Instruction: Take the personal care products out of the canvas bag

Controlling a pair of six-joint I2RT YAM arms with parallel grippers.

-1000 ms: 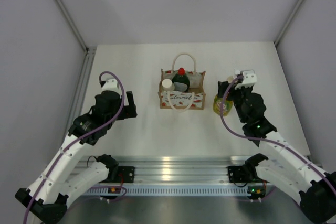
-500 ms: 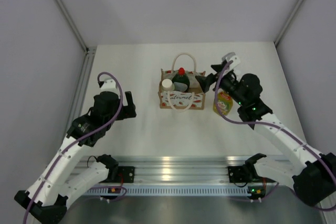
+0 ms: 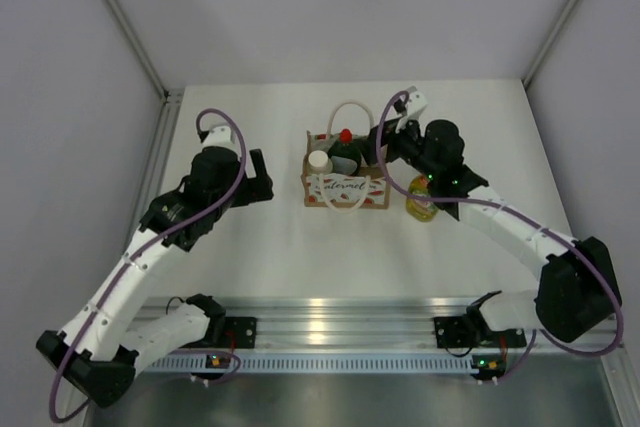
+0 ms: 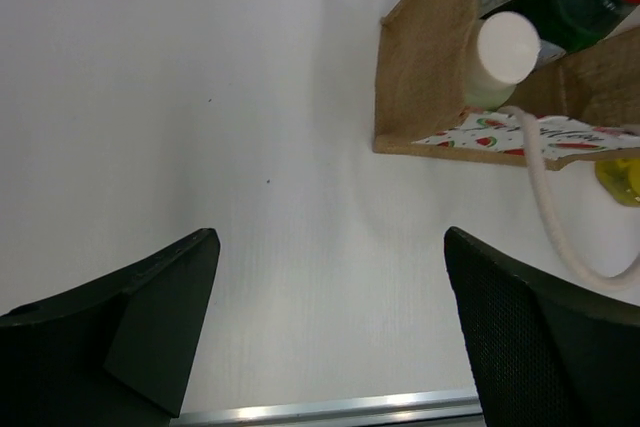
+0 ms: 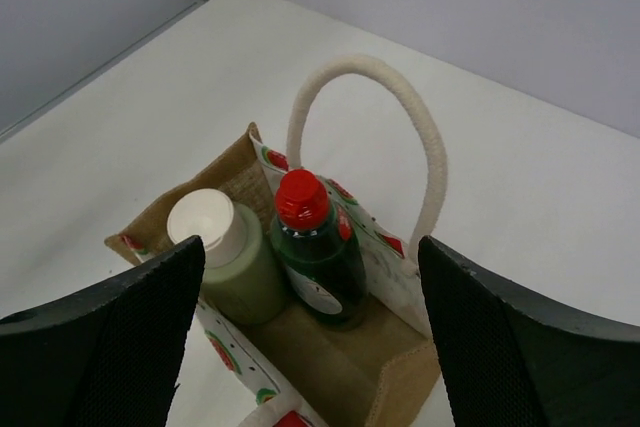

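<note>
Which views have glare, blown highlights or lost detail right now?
Top external: glare on the metal rail; table evenly lit, shadows soft. Left wrist: table light grey, not blown out, left gripper fingers dark, little detail. Right wrist: dark green bottle sharp, right gripper fingers dark at the lower corners.

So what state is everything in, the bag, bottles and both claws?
bag: upright, open-topped, two bottles inside.
dark green bottle: upright in bag, red cap on.
pale green bottle: upright in bag, white lid on.
yellow-green bottle: outside, beside the bag.
left gripper: open, empty.
right gripper: open, empty, above the bag.
</note>
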